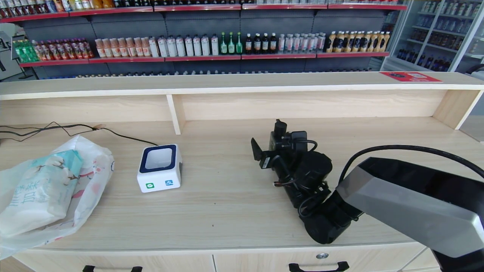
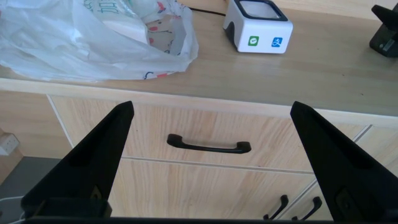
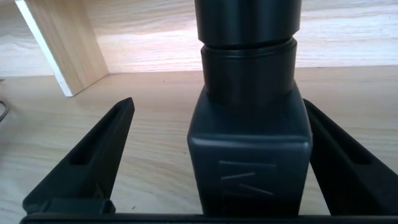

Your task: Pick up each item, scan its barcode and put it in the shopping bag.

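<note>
a pale wooden counter (image 1: 227,211) carries a raised ledge (image 1: 227,81) at the back, propped by an upright divider (image 1: 174,113). a red sticker (image 1: 410,76) lies on the ledge's right end. black cables (image 1: 56,128) trail across the counter's left rear. drawers below have black handles (image 2: 208,145). behind stand shelves of bottles (image 1: 204,45) and a glass-door cooler (image 1: 435,34).
</note>
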Robot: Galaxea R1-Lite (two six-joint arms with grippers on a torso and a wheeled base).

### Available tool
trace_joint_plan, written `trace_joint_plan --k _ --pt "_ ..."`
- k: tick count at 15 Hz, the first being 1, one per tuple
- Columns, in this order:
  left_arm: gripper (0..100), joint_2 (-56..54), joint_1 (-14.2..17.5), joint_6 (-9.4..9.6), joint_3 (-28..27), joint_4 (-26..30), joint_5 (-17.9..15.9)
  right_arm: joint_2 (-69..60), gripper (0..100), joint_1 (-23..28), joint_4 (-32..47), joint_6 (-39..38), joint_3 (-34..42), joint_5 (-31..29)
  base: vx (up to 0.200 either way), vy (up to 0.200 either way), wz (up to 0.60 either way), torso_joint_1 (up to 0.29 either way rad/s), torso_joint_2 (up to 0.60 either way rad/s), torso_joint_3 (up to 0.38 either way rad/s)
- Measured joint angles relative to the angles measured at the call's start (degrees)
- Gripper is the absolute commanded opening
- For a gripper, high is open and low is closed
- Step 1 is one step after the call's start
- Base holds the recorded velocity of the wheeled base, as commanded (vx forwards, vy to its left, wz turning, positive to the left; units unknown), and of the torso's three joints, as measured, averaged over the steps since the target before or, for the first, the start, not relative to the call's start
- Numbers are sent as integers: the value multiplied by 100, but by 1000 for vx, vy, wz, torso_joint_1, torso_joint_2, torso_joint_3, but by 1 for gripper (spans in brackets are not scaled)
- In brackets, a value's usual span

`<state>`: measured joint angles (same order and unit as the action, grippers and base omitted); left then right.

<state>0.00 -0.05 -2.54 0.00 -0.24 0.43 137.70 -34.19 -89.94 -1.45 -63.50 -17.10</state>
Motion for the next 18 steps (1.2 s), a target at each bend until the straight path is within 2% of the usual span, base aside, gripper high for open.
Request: trace_joint_plan --k 2,3,15,18 --pt "100 2 0 0 0 0 0 0 100 0 0 -2 2 4 0 0 0 0 0 0" --pt "100 0 0 0 0 0 0 0 0 5 2 -2 2 4 0 0 0 0 0 0" --pt "100 2 0 0 0 0 0 -55 0 126 9 34 2 110 0 0 0 0 0 0" --pt "100 2 2 0 0 0 0 -149 0 173 4 246 33 510 0 0 0 0 0 0"
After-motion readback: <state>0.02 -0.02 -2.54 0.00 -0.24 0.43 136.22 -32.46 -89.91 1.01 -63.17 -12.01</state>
